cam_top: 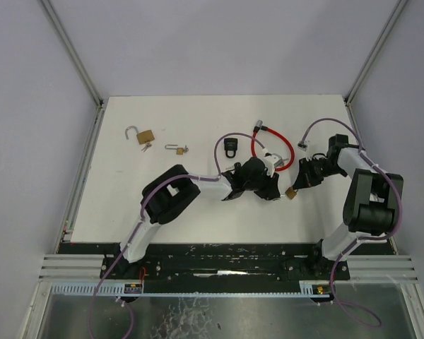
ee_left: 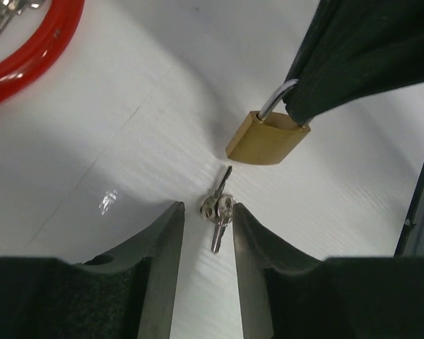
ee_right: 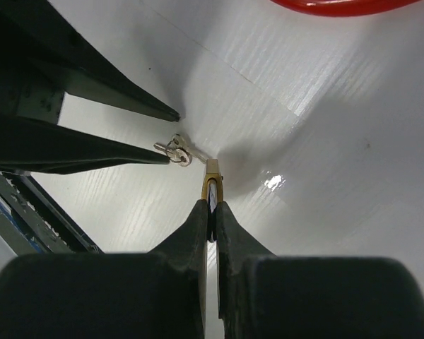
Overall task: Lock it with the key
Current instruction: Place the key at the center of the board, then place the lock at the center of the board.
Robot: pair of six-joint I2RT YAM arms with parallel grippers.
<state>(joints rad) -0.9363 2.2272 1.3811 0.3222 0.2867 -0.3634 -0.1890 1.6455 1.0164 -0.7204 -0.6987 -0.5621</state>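
A small brass padlock (ee_left: 267,138) hangs just above the white table, and my right gripper (ee_right: 210,206) is shut on its steel shackle. Two silver keys on a ring (ee_left: 219,209) sit below the lock. One key points up and its tip stops just short of the lock's bottom edge; it is not in the keyhole. My left gripper (ee_left: 207,205) stands open around the keys, its right finger (ee_left: 249,233) close beside them and its left finger apart. From above, both grippers meet at the padlock (cam_top: 291,192).
A red cable lock (cam_top: 272,152) lies just behind the grippers. A black padlock (cam_top: 230,148) sits to its left. Farther left are an open brass padlock (cam_top: 143,135) with keys beside it and a small one. The table's dark front rail (ee_left: 418,212) is close.
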